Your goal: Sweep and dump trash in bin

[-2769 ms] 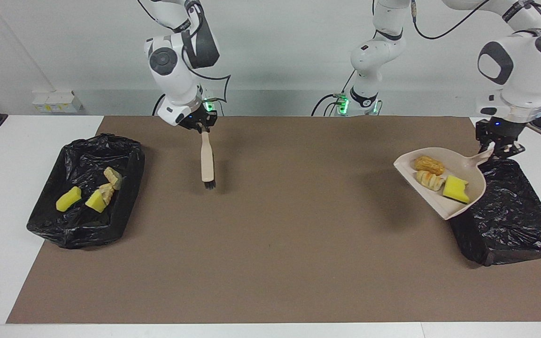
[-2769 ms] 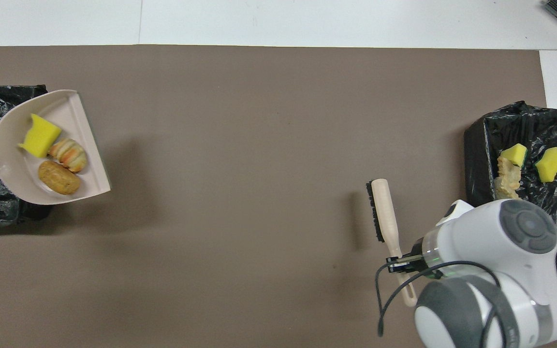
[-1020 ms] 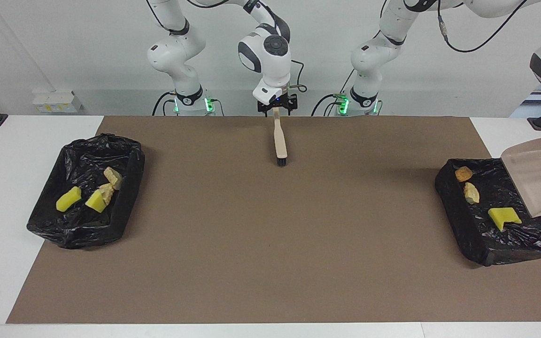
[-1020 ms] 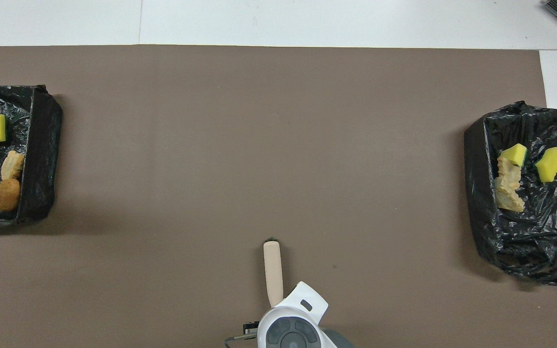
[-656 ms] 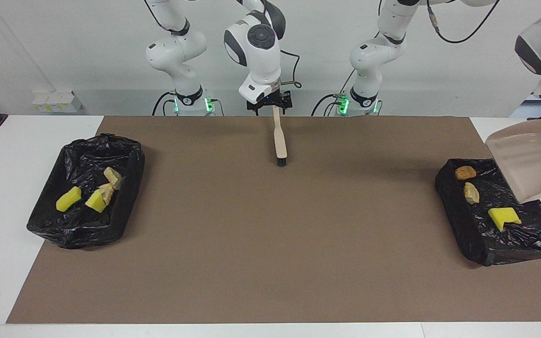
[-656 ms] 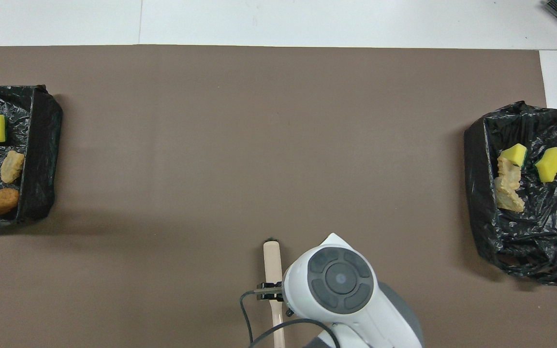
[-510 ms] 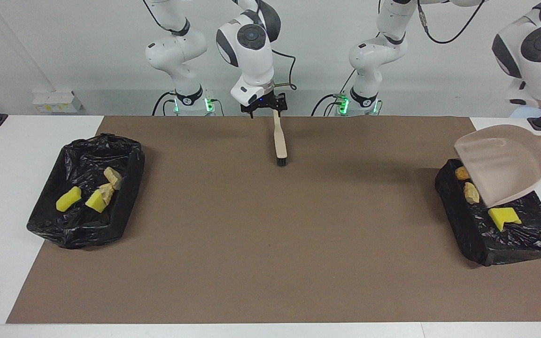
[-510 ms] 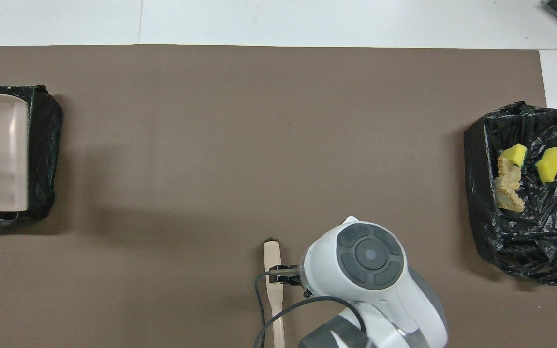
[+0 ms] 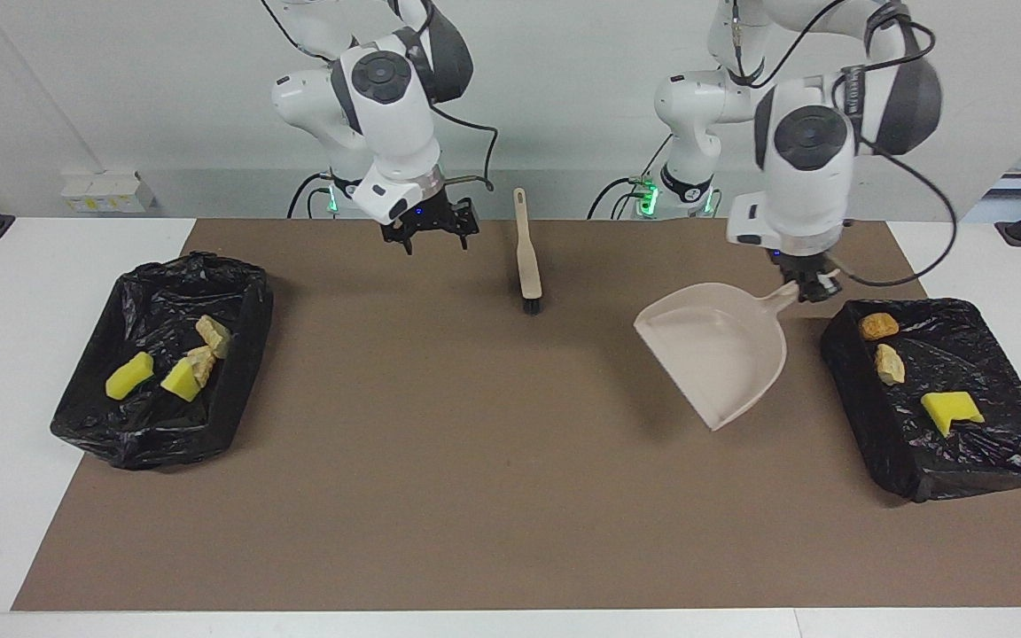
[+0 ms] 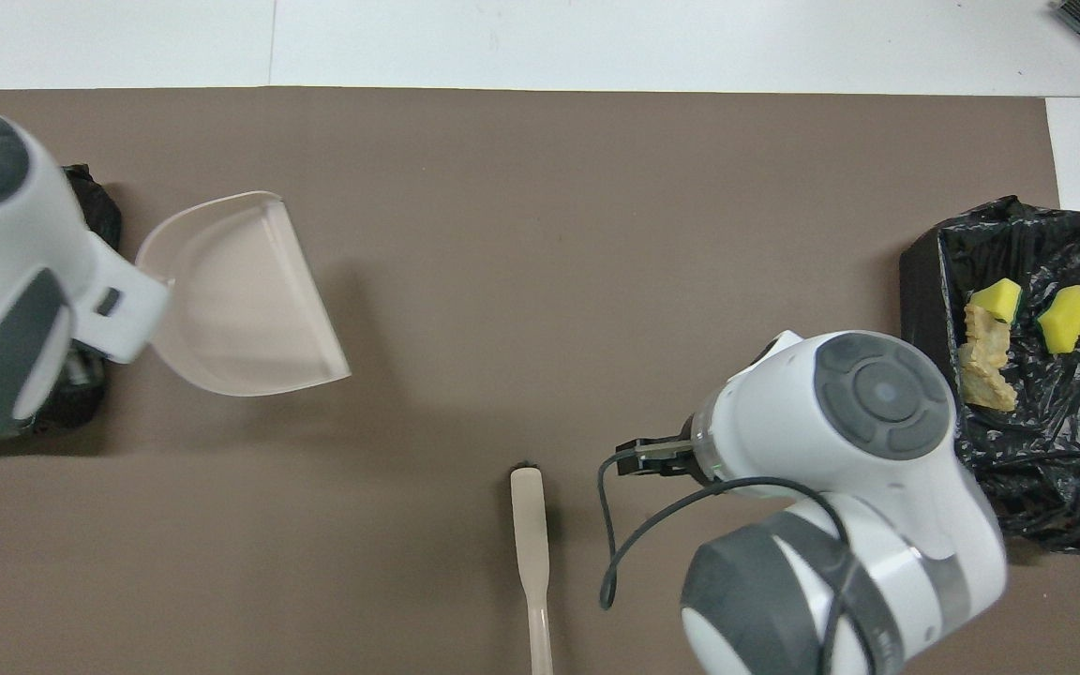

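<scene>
Trash all binned; left hand (image 9: 810,289) grips empty dustpan (image 9: 719,350) over desk, right hand (image 9: 429,232) wide, empty. Next: set dustpan down.

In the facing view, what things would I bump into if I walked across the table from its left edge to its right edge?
Black bin with four scraps → right gripper, open → brush → dustpan, held by left gripper → second black bin with three scraps.
</scene>
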`<state>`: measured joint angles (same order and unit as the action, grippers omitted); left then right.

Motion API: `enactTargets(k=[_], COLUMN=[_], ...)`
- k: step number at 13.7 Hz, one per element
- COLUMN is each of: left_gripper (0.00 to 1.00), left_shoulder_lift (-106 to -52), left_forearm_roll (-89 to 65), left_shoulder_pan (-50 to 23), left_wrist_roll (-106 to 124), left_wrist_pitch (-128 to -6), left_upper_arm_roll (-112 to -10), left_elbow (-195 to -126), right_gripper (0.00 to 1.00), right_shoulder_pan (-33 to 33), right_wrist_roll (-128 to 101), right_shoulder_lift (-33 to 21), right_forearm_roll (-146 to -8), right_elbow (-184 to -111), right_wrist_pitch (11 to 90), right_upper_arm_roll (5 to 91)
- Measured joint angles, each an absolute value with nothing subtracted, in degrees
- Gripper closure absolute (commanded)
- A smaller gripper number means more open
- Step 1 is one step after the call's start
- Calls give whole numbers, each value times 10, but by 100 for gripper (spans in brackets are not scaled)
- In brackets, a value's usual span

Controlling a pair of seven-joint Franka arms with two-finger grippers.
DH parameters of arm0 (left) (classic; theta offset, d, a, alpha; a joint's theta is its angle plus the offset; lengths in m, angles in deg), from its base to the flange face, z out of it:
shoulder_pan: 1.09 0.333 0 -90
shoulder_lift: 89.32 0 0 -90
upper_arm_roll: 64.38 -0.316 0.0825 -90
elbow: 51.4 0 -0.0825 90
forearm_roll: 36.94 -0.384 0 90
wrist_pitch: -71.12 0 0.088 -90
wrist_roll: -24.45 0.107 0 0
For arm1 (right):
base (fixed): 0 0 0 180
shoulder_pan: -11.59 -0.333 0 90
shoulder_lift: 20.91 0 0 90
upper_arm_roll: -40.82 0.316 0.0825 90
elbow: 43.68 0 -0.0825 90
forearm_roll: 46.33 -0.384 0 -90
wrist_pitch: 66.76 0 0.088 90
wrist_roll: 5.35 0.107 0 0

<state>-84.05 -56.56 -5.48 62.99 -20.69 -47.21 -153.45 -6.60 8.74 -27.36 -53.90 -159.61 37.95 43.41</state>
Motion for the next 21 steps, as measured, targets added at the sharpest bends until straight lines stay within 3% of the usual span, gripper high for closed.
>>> enactTargets(k=[3,9,18,19,21], left_gripper=[100,100,100,96,29], left_shoulder_lift=[-803,-744,-649,-649,-651], left_forearm_roll=[-503,-392,-368,-368,-370], left_shoulder_pan=[-150,-236,-278,-278,-278], left_wrist_roll=[365,-22,-99,-99,-99], left_wrist_pitch=[-249,-368,-411,-404,-391], left_upper_arm_roll=[-473,-473,-477,-477,-479], left_elbow=[-1543,-1534,-1469,-1467,-1461], right_gripper=[0,0,0,0,0], right_shoulder_pan=[15,116,163,166,169], right_wrist_roll=[-25,-69,-125,-125,-125], right_shoulder_lift=[-274,-271,-271,-271,-271], right_forearm_roll=[-536,-488,-440,-440,-440], right_elbow=[-1574,-1556,-1487,-1482,-1470], right_wrist_pitch=[368,366,276,272,257], right_upper_arm_roll=[433,433,433,433,433])
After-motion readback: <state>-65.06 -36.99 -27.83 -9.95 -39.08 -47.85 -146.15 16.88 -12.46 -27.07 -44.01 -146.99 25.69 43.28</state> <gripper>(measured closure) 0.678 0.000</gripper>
